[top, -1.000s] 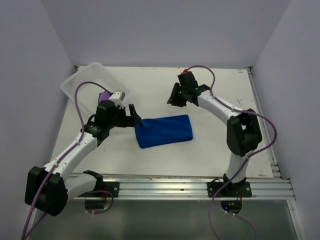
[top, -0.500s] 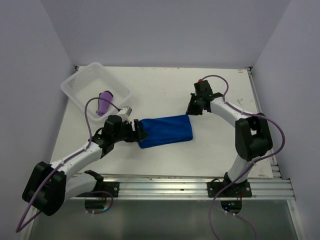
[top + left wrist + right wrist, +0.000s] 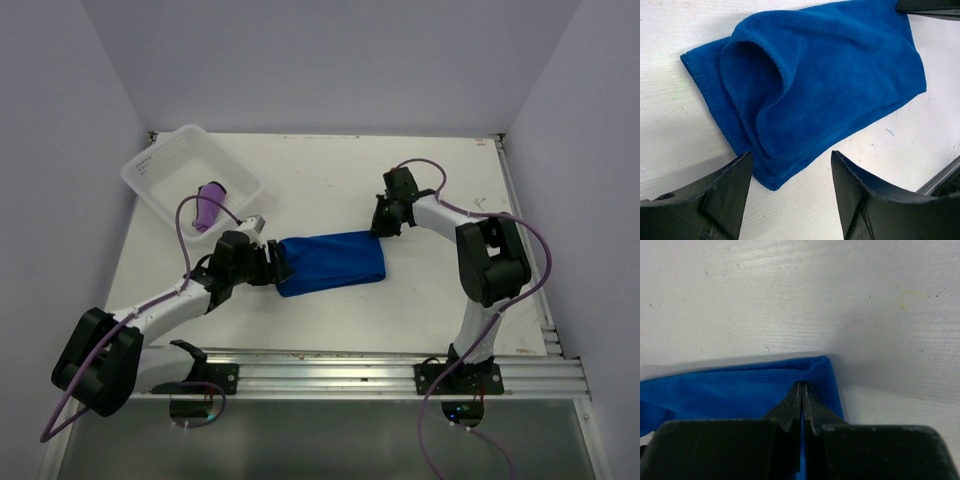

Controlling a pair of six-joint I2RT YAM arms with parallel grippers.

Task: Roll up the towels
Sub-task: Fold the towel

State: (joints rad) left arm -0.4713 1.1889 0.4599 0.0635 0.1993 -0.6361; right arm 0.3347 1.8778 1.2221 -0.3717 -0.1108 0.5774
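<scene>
At the middle of the white table [image 3: 330, 180], the right gripper [image 3: 801, 390] is clenched tip to tip on the far right corner of the blue towel [image 3: 330, 262], and the cloth puckers where its two fingers meet. Opposite it, the left gripper [image 3: 790, 197] stands released. Its fingers are spread and hold nothing, and the towel's near left corner lies on the table between them.

The towel is folded into a long strip that runs left to right, its right end a little farther back than its left. Each arm therefore has one short end, the left arm the left end and the right arm the right. From the spread left fingers the whole length of cloth stretches away to the right, toward the pinched corner. At the left end the upper layer gapes in a loose pocket rather than lying flat.

Judged from this layout, a roll would travel along the long axis from one short end. The left gripper sits at the loose end and looks best placed to begin, while the right gripper's hold could keep the strip taut. No turn of a roll shows on this towel yet.

Well apart, at the far left, the purple towel [image 3: 208, 207] lies bundled inside the white basket [image 3: 225, 153], away from both grippers.
</scene>
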